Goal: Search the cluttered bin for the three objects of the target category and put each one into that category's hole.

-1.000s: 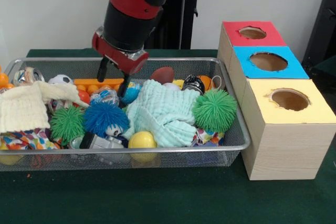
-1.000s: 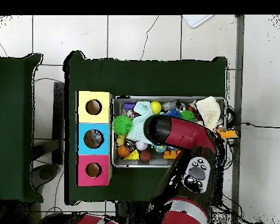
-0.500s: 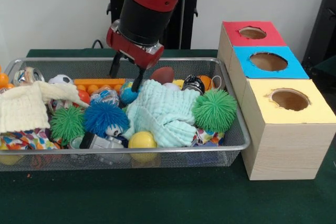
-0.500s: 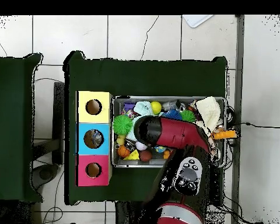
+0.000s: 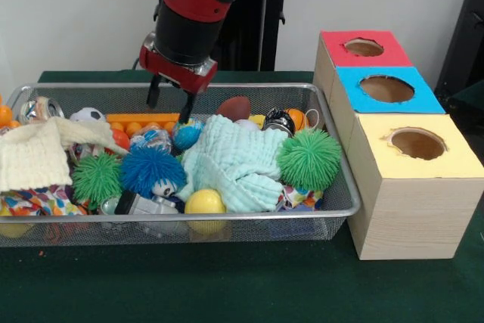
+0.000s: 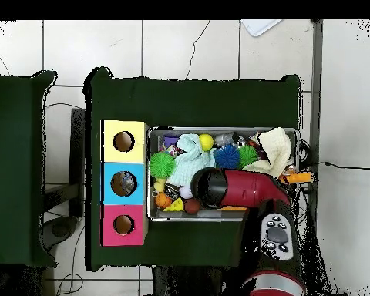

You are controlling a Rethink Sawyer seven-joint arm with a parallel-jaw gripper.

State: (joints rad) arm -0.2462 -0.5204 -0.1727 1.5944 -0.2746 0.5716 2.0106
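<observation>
1. A wire-mesh metal bin (image 5: 333, 209) is sitting on the green table cloth (image 5: 227, 285), crammed with toys and fabric.
2. Nearest the front rim, a smooth yellow ball (image 5: 205, 202) is lying beside a patterned cloth (image 5: 38, 200).
3. Just behind, a spiky blue ball (image 5: 151, 169) is sitting between a small green spiky ball (image 5: 97, 178) and a crumpled pale mint waffle cloth (image 5: 234, 160); a larger green spiky ball (image 5: 308, 158) is pressing against the cloth's right side.
4. A cream knitted cloth (image 5: 34, 155) is draping over the bin's left end.
5. Farther back, a small blue globe-like ball (image 5: 187, 135), an orange tray of round balls (image 5: 140, 122), a brown football (image 5: 234, 107) and a soccer ball (image 5: 89, 115) are lying.
6. The gripper (image 5: 169, 105) is hanging over the bin's back part, its two dark fingers spread apart and holding nothing, above the globe ball.
7. Beside the bin, three boxes are standing in a row, each with a round hole: yellow (image 5: 417, 149) nearest, blue (image 5: 387, 90), red (image 5: 363, 48) farthest.
</observation>
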